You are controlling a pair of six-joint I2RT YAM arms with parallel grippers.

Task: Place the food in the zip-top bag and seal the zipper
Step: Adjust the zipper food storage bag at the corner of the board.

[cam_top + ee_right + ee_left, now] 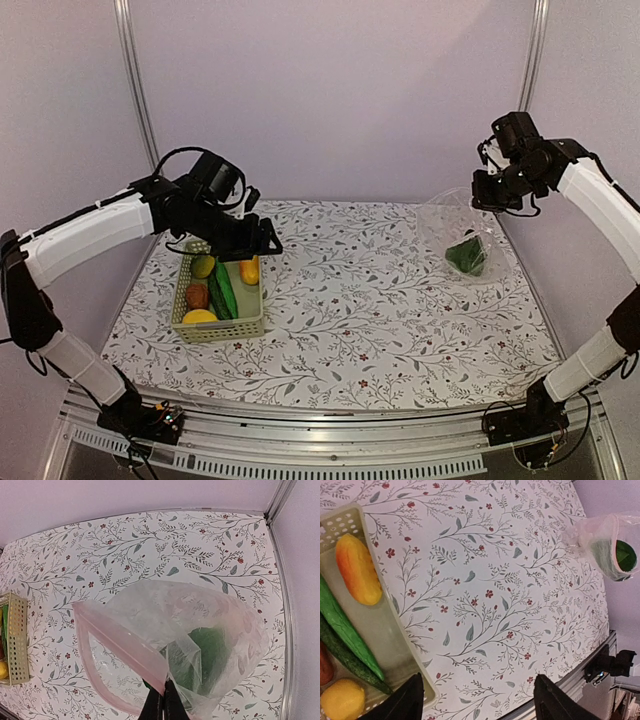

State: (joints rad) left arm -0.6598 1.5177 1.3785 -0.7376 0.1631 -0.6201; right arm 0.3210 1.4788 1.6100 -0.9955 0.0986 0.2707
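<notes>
The clear zip-top bag hangs at the far right, held up by my right gripper, which is shut on its mouth edge. Its pale pink zipper gapes open. Dark green pieces lie inside the bag, also seen in the left wrist view. My left gripper is open and empty, above the right edge of the pale green basket. The basket holds a cucumber, a yellow lemon, an orange piece and a reddish-brown piece.
A floral cloth covers the table. Metal frame posts stand at the back corners. The table's front rail runs along the near edge, with the arm bases on it.
</notes>
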